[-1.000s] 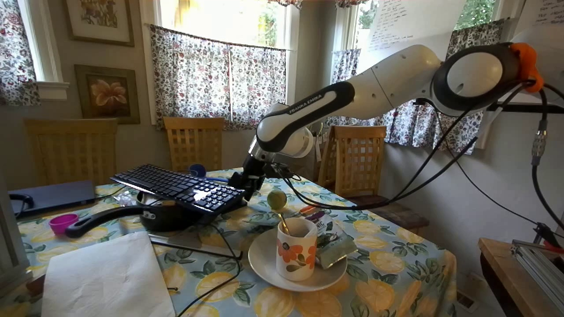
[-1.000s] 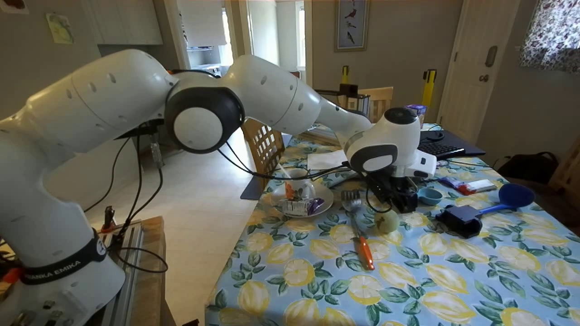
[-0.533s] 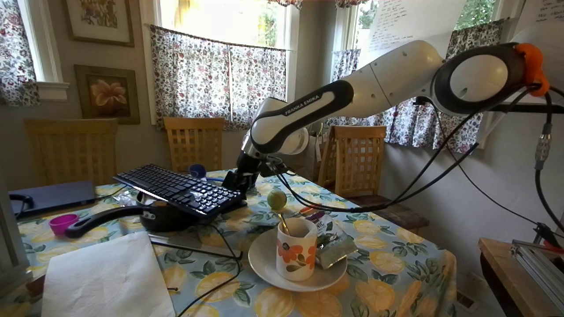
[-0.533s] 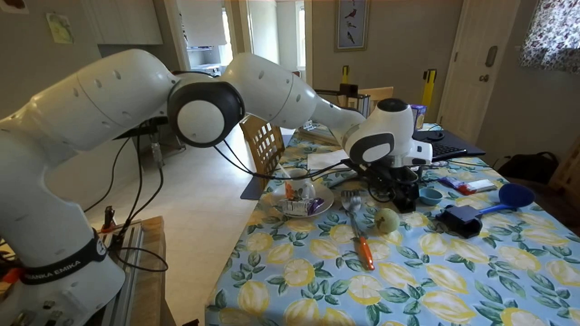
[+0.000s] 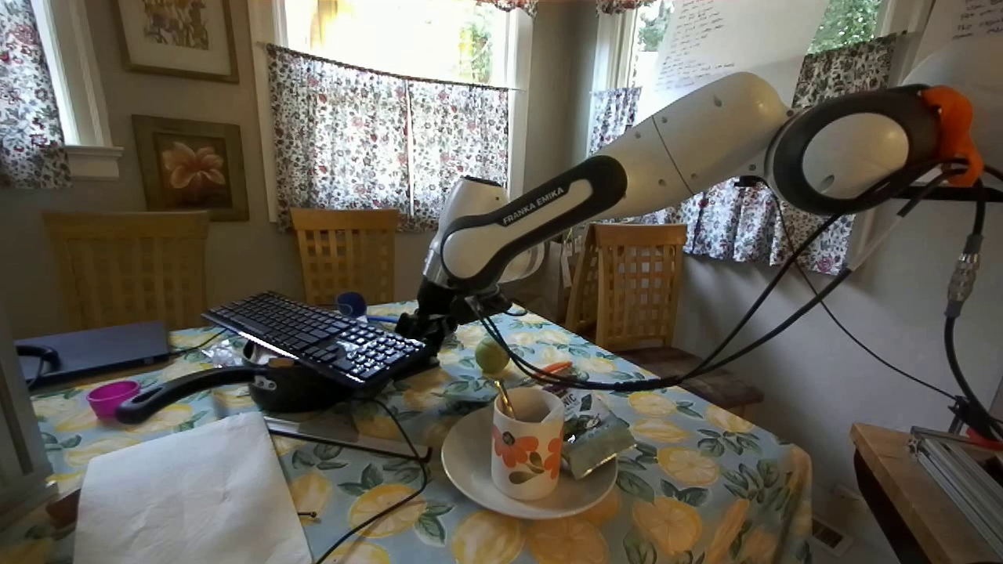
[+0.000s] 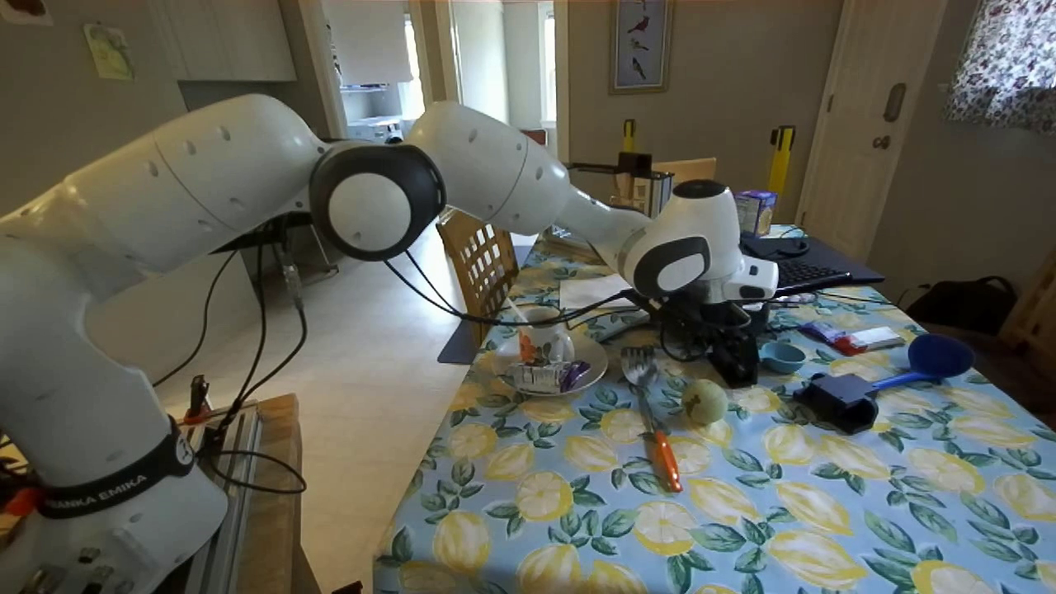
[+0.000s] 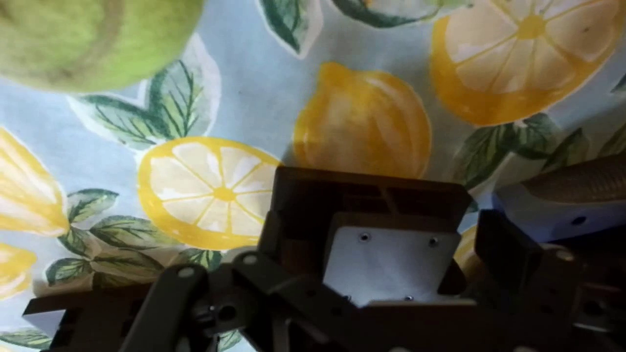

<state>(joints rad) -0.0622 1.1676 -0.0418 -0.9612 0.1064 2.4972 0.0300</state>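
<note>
Black box (image 7: 379,249) lies between the parted fingers (image 7: 506,244) of the gripper (image 7: 383,233).

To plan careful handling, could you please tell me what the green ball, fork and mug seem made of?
Green ball: probably felt; matte, fuzzy-looking, with a curved band.
Fork: likely metal, shiny grey; glossy orange handle, perhaps plastic.
Mug: apparently glazed ceramic; smooth, white, floral print.

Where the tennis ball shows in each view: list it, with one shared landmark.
In an exterior view: tennis ball, just below centre.
In an exterior view: tennis ball, lower right of centre.
Wrist view: tennis ball, top left, cut off.
Shared landmark: lemon-print tablecloth.
</note>
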